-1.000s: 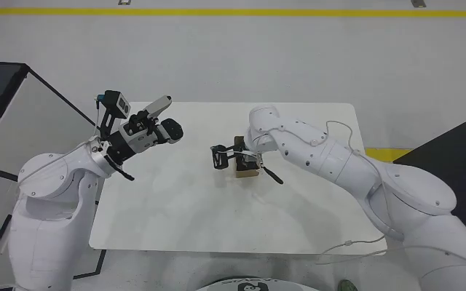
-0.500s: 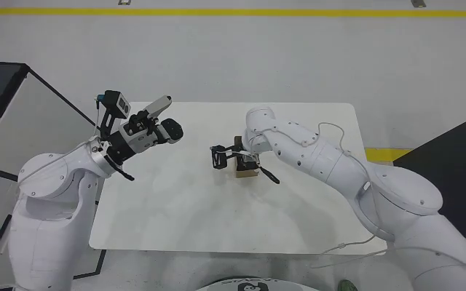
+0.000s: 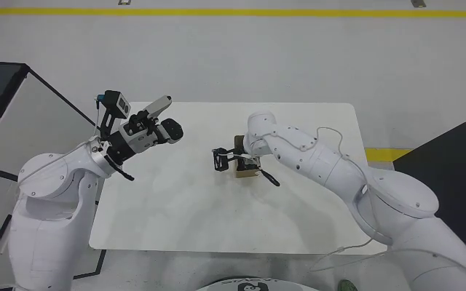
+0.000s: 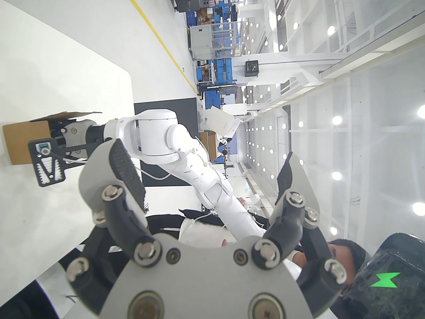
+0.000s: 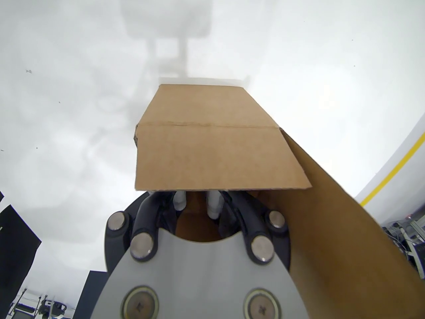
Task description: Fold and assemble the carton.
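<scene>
A small brown carton (image 3: pixel 246 169) stands near the middle of the white table (image 3: pixel 182 211) with its top flaps up. My right gripper (image 3: pixel 247 156) reaches down into it from above. In the right wrist view a flap of the carton (image 5: pixel 206 147) lies over the right gripper (image 5: pixel 196 200); its fingers (image 5: pixel 179 200) are drawn close together with cardboard between them, and their tips are hidden. My left gripper (image 3: pixel 166 116) hangs raised over the table's left side, well apart from the carton. The left gripper (image 4: pixel 204 154) is open and empty, and its view shows the carton (image 4: pixel 23 141) far off.
A black frame (image 3: pixel 14 80) stands beside the table's left edge. A dark panel (image 3: pixel 437 153) stands off its right side. A yellow floor line (image 3: pixel 233 11) runs behind. The table's front half and left part are bare.
The right arm's elbow and upper links have shifted slightly, while its gripper and the carton stay almost in place. The left arm has not moved.
</scene>
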`<move>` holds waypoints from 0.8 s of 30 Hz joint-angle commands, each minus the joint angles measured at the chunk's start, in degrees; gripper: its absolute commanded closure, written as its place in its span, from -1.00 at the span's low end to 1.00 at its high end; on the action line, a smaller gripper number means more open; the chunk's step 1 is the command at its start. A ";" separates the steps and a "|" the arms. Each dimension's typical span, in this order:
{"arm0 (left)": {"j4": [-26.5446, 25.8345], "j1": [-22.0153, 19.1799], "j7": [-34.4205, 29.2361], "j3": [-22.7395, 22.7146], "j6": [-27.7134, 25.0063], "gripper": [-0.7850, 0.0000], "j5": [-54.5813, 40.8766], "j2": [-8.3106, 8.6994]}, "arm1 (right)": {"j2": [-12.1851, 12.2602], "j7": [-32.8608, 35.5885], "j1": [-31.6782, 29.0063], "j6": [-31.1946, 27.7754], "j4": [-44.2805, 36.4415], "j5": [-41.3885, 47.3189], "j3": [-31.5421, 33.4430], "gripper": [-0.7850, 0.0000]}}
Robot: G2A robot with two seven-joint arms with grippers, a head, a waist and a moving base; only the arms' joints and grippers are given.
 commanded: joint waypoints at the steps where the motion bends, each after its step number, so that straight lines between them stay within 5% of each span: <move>1: 0.00 0.00 0.00 0.00 0.00 -1.00 0.00 0.00 | -0.16 -0.20 -0.12 0.13 0.26 -0.49 0.07 1.00; 24: 0.00 0.00 0.00 0.00 0.00 -1.00 0.00 0.00 | -3.38 -2.16 -0.95 -1.03 5.25 -4.39 0.68 1.00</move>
